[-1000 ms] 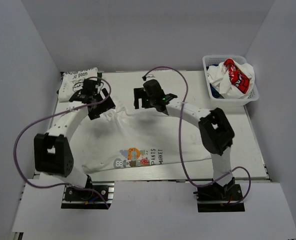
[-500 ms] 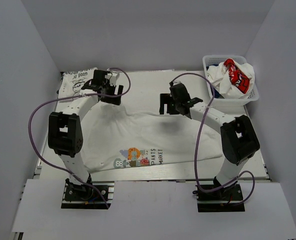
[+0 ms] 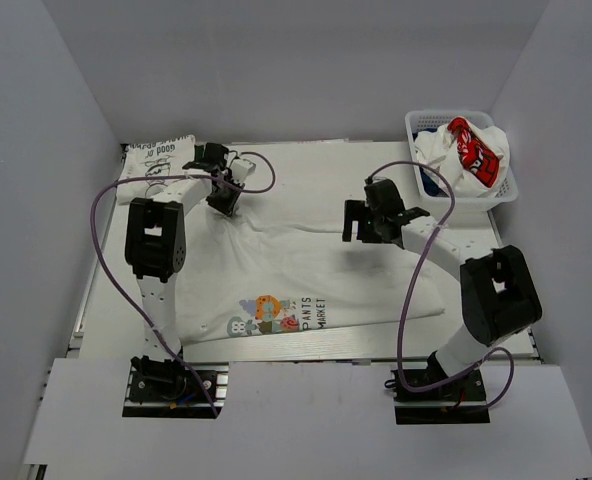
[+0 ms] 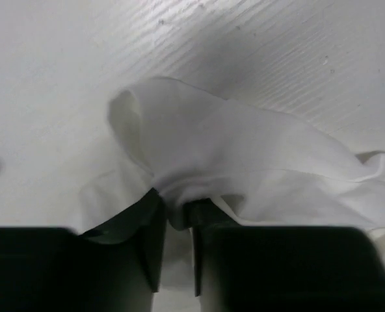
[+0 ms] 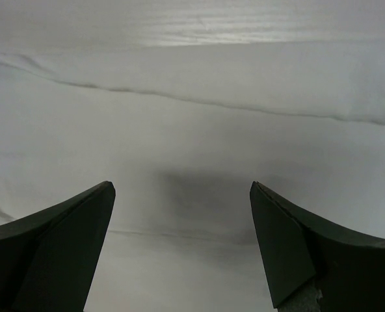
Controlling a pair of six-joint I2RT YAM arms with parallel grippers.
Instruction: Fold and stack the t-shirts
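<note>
A white t-shirt (image 3: 306, 265) with a colourful cartoon print (image 3: 274, 313) lies spread across the table. My left gripper (image 3: 223, 198) is at its far left corner. In the left wrist view the left gripper (image 4: 175, 208) is shut on a bunched fold of the white t-shirt (image 4: 244, 143). My right gripper (image 3: 361, 225) hovers over the shirt's far right part. The right wrist view shows the right gripper (image 5: 181, 188) open over smooth white t-shirt cloth (image 5: 192, 117), with nothing between its fingers. A folded white t-shirt (image 3: 156, 160) with black lettering lies at the far left.
A white lattice basket (image 3: 416, 122) stands at the far right corner, holding a white tee with a red patch (image 3: 473, 150) and some dark blue cloth (image 3: 428, 182). White walls close in the table on three sides.
The left arm reached farther back and its jaws closed on the shirt's corner. The right arm swung to the right, still open.
</note>
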